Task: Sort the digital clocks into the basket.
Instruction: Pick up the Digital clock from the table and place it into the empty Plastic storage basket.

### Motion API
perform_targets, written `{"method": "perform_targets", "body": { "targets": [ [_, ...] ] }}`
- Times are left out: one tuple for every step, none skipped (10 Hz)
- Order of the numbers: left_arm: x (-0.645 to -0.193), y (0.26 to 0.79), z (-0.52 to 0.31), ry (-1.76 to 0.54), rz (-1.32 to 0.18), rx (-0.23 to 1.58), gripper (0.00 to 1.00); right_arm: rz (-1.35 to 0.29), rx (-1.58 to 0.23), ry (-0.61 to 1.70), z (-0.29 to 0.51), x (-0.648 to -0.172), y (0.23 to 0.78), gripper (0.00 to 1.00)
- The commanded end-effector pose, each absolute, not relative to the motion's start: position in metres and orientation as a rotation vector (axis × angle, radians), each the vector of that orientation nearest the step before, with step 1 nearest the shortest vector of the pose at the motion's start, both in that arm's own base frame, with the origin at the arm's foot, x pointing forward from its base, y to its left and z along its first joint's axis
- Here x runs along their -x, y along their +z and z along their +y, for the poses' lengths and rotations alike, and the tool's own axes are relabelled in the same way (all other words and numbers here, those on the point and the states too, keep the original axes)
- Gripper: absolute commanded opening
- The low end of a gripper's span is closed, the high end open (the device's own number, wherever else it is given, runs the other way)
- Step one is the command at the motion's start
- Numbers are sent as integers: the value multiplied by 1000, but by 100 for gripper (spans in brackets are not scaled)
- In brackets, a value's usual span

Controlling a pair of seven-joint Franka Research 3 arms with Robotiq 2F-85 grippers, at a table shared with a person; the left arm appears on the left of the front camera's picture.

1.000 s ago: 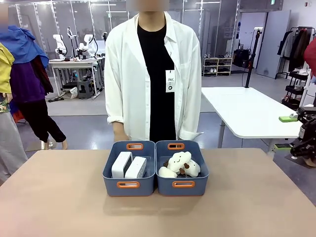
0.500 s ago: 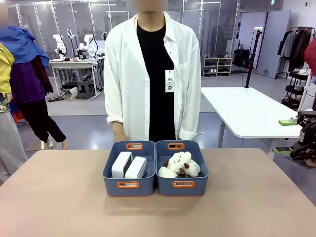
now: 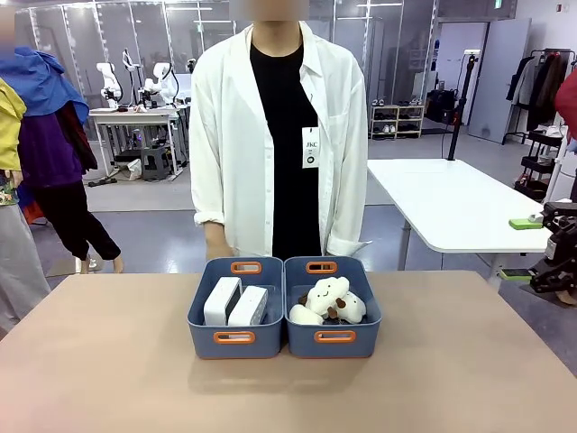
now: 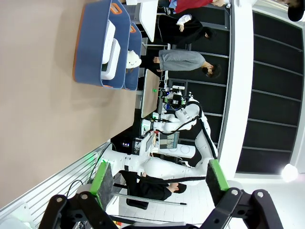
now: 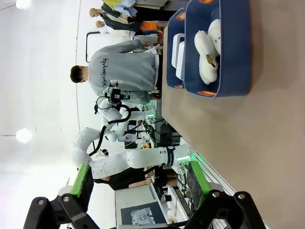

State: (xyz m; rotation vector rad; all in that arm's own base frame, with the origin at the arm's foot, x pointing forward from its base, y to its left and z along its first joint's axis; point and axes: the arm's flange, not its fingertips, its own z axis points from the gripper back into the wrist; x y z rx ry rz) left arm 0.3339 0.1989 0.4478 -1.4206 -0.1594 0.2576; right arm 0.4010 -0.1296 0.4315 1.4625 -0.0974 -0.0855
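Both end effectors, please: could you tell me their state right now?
Left end effector: open, holding nothing.
Right end effector: open, holding nothing.

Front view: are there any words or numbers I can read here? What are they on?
"JKC": on the white badge hanging on the person's shirt; the small print and round mark under it are too blurred to read.
The grey sweatshirt seen from the right wrist has handwriting-style print, too small to read.
The clocks in the basket show no readable digits.
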Motion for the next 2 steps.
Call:
{"method": "perform_targets", "body": {
  "targets": [
    [-329,449,200,243,-157,1412,100,-110,-1469,-90,-129,-399,432,100],
    [-329,449,200,243,-157,1412,100,-110,-1469,-90,-129,-399,432,100]
  ]
}}
